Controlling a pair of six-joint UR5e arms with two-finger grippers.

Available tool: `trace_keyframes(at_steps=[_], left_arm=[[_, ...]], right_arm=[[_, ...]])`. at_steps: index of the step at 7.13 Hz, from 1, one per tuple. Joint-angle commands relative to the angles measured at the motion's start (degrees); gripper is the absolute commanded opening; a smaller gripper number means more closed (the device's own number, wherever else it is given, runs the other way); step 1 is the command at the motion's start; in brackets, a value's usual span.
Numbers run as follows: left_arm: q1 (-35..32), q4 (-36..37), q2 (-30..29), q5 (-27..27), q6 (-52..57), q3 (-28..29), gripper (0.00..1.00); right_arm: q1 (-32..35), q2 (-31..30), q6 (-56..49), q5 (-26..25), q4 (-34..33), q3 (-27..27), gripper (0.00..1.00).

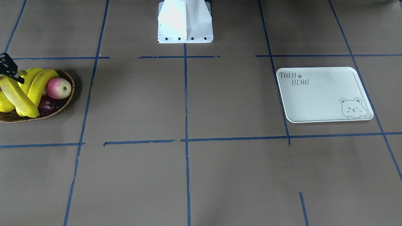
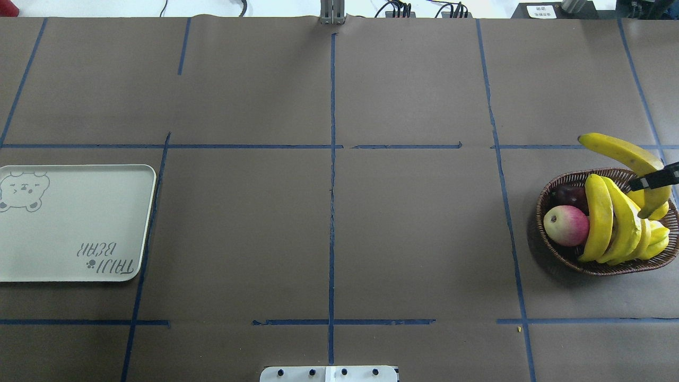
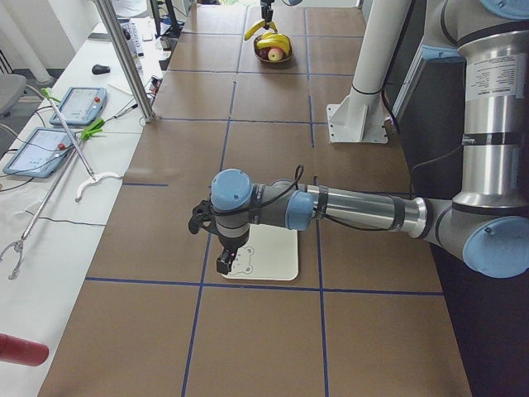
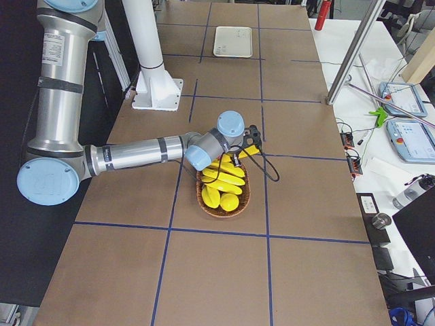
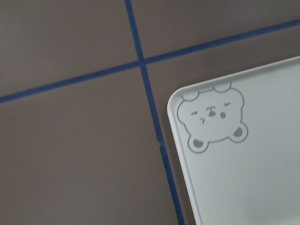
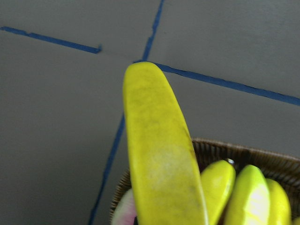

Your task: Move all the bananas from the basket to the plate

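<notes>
My right gripper [image 2: 650, 183] is shut on one banana [image 2: 626, 154] and holds it tilted above the far side of the basket [image 2: 554, 248]. The same banana [image 6: 159, 159] fills the right wrist view, and the front view shows it [image 1: 19, 97] under the black fingers [image 1: 9, 67]. Several more bananas [image 2: 610, 220] lie in the basket. The plate [image 2: 69, 223] is at the table's other end with nothing on it. My left gripper [image 3: 224, 263] hovers over the plate's bear corner [image 5: 211, 119]; I cannot tell whether it is open or shut.
A pink-red apple [image 2: 566, 225] and a dark red fruit [image 2: 570, 193] lie in the basket beside the bananas. The robot's white base [image 1: 185, 22] stands at the table's middle edge. Blue tape lines cross the brown table.
</notes>
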Motion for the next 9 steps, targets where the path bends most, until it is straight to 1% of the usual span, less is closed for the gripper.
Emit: trace_keyframes(at_steps=[1, 2, 3, 4, 5, 6, 7, 8, 9], left_arm=[[0.9, -2.5, -1.0, -8.9, -8.8, 0.0, 1.00], [3.0, -6.3, -1.1, -9.3, -18.1, -1.8, 1.00], [6.8, -12.7, -1.8, -9.3, -29.7, -2.0, 1.00], [11.7, -19.3, -2.7, -9.4, -39.6, -2.2, 1.00], [16.5, -27.3, -2.8, -9.5, -49.8, -2.2, 1.00], [20.8, -32.7, -2.9, -9.1, -63.1, -2.2, 1.00], [23.9, -37.2, -5.6, -8.9, -77.4, -2.2, 1.00], [25.7, -37.5, -8.7, -8.6, -87.3, -2.3, 1.00], [28.6, -37.7, -11.0, -8.5, -91.5, -2.3, 1.00]], right_arm=[[-7.4, 5.9, 13.5, -1.6, 0.2, 2.7, 0.02], [-11.5, 9.0, 21.6, -5.2, 0.2, 4.7, 0.02], [-15.3, 12.2, 28.9, -9.3, 0.2, 5.9, 0.02], [-18.1, 14.7, 34.6, -12.4, 0.2, 6.5, 0.02], [-21.2, 17.4, 37.8, -15.1, 0.2, 6.5, 0.02], [-25.1, 20.3, 41.8, -20.5, 0.1, 6.3, 0.02], [-28.5, 22.5, 45.2, -24.8, 0.2, 6.2, 0.02], [-30.9, 24.5, 47.5, -27.7, 0.2, 6.2, 0.02], [-33.3, 26.5, 48.5, -29.8, 0.1, 5.9, 0.02]])
